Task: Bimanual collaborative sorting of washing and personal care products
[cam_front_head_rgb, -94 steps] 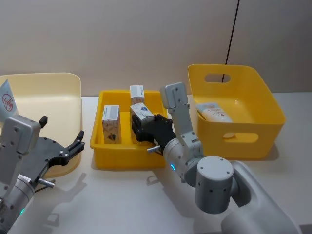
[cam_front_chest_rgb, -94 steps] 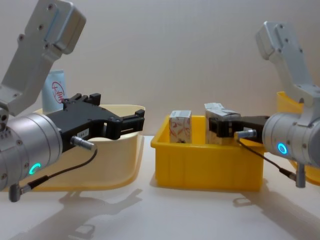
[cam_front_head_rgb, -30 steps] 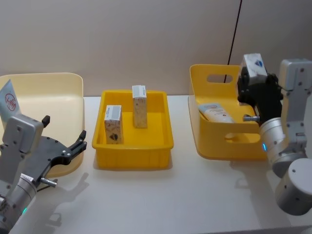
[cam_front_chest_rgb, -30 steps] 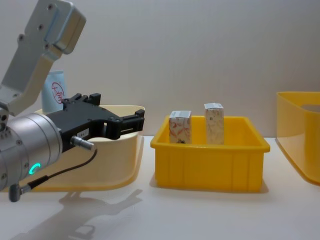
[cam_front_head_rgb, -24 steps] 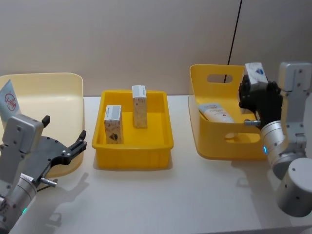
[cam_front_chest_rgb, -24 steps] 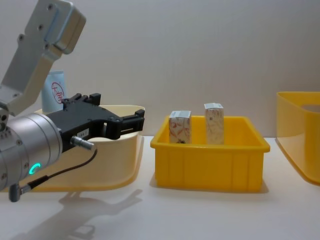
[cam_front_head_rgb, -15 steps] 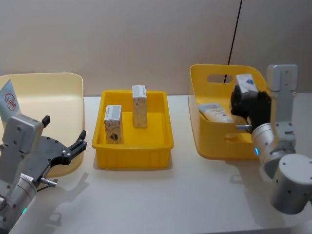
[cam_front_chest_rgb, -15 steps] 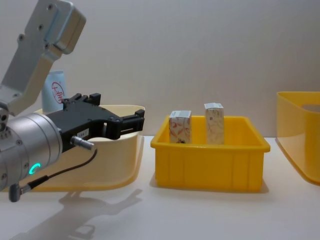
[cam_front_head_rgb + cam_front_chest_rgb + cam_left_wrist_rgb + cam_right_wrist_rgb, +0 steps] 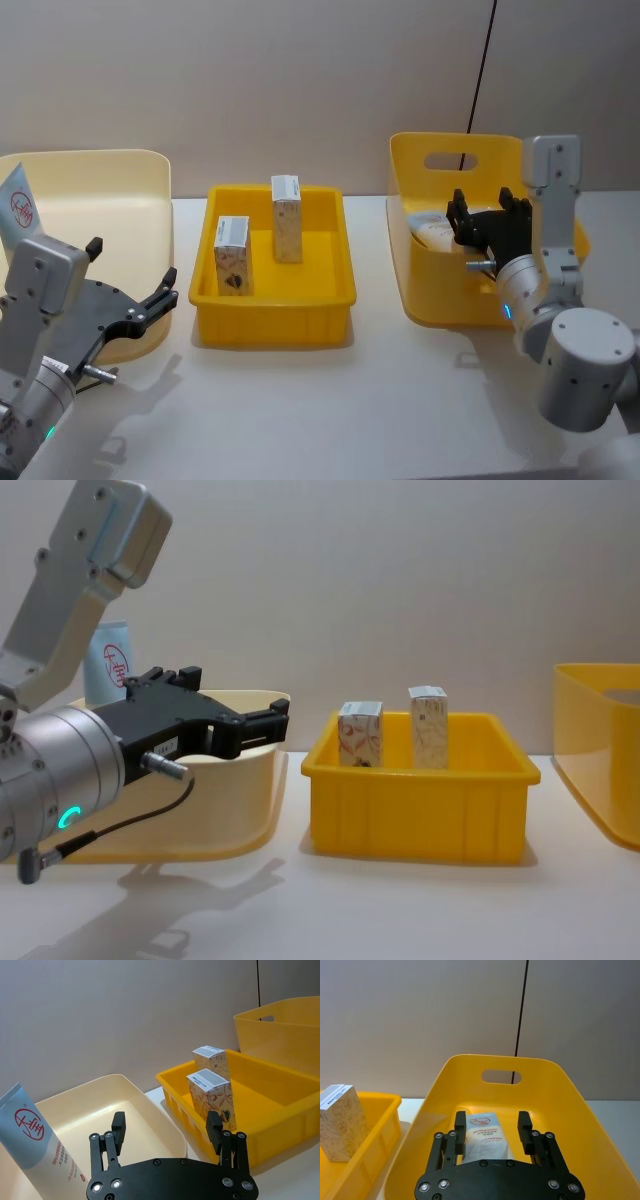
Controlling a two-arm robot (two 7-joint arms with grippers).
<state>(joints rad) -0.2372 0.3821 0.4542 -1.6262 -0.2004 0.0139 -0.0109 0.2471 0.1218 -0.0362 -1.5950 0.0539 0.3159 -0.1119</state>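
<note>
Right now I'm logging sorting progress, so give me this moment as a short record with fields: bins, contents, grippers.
middle tray: two upright cartons, apart from each other
right bin: two items inside
left bin: one blue tube leaning at its edge
right gripper: open, nothing held, over the right bin above the items
left gripper: open, nothing held, beside the left bin's near corner

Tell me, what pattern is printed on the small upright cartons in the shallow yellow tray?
Reddish-brown marbled swirls on whitish card; small upright cartons show best in the left wrist view.
</note>
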